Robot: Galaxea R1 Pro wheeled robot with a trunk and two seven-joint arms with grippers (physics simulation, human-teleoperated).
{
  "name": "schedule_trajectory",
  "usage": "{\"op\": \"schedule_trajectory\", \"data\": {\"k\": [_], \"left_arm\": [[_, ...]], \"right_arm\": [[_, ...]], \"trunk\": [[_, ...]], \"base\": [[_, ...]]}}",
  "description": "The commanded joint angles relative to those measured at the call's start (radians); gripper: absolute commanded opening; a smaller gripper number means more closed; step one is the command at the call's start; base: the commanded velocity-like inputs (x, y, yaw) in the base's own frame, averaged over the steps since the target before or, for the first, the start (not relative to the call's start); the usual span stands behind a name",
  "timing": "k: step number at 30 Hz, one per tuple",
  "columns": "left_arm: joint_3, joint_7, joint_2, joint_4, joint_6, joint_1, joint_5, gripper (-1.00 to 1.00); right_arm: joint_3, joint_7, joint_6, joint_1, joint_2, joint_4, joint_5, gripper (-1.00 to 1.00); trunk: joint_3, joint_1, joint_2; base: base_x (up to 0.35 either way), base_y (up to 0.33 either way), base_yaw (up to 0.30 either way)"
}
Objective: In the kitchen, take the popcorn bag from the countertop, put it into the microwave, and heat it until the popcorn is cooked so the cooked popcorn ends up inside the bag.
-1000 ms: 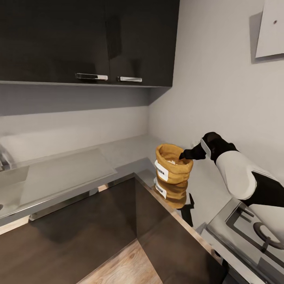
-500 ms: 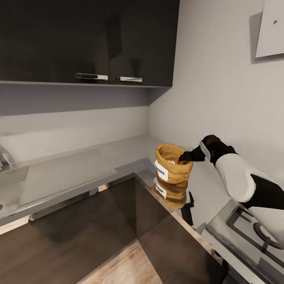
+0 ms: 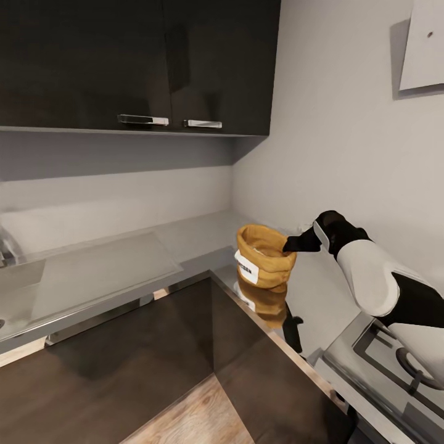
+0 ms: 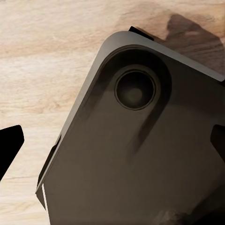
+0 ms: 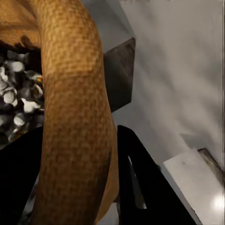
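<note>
The tan-brown popcorn bag (image 3: 265,256) hangs slightly tilted just above the grey countertop (image 3: 185,237) at its inner corner, and its reflection lies below it. My right gripper (image 3: 293,243) is shut on the bag's rolled rim on the side away from the label. In the right wrist view the rim (image 5: 75,117) runs between the two dark fingers (image 5: 136,173), and white popcorn kernels (image 5: 16,98) show inside. My left gripper (image 4: 112,145) is open, its fingertips spread over the robot's dark base and the wooden floor. The microwave is out of view.
Dark wall cabinets (image 3: 142,61) hang above the worktop. A steel drainer and sink (image 3: 92,271) lie at the left, and a hob with a ring burner (image 3: 401,357) at the lower right. Dark cabinet fronts (image 3: 154,351) stand below, with a pale wall close behind the bag.
The popcorn bag has risen off the countertop and shifted slightly left, held by my right gripper. The camera and the left arm have not moved.
</note>
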Motion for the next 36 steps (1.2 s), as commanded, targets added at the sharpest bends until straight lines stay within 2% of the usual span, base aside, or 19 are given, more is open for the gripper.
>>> {"op": "schedule_trajectory", "data": {"k": [1, 5, 6, 7, 8, 10, 30, 36], "left_arm": [[0.003, 0.002, 0.000, -0.001, -0.002, 0.000, -0.001, 1.00], [0.003, 0.002, 0.000, -0.001, -0.002, 0.000, -0.001, 1.00], [0.003, 0.002, 0.000, 0.000, -0.002, 0.000, -0.001, 1.00], [0.003, 0.002, 0.000, 0.000, -0.002, 0.000, -0.001, 1.00], [0.001, 0.002, 0.001, 0.001, -0.001, 0.000, 0.002, 1.00], [0.001, 0.002, 0.002, 0.001, 0.000, 0.000, 0.002, 1.00], [0.004, 0.002, 0.002, -0.001, -0.002, 0.000, -0.001, 1.00], [0.003, 0.002, 0.000, 0.000, -0.002, 0.000, -0.005, 1.00]], "right_arm": [[-0.007, 0.006, 0.006, -0.001, 0.000, -0.006, 0.010, -1.00], [-0.014, 0.008, 0.029, -0.001, -0.001, -0.014, 0.009, -1.00], [-0.014, 0.008, 0.072, -0.001, 0.001, -0.033, 0.009, -1.00], [-0.012, 0.007, 0.130, -0.001, 0.003, -0.122, 0.009, -1.00], [-0.007, 0.007, 0.180, -0.001, 0.005, -0.274, 0.009, -1.00], [-0.005, 0.007, 0.180, -0.001, 0.003, -0.316, 0.010, -1.00], [0.002, 0.011, 0.180, 0.001, 0.003, -0.286, 0.021, -1.00], [0.002, 0.011, 0.180, 0.001, 0.003, -0.286, 0.018, -1.00]], "trunk": [[-0.001, 0.000, -0.001], [-0.001, 0.000, -0.001], [-0.001, 0.000, -0.001], [-0.001, 0.000, -0.001], [-0.001, 0.000, -0.001], [-0.001, 0.000, -0.001], [-0.001, 0.000, 0.000], [-0.001, 0.000, 0.000]], "base": [[0.000, 0.000, 0.000], [0.000, 0.000, 0.000], [0.000, 0.000, 0.000], [0.000, 0.000, 0.000], [0.000, 0.000, 0.000], [0.000, 0.000, 0.000], [-0.001, 0.000, 0.000], [-0.271, 0.000, 0.000]]}}
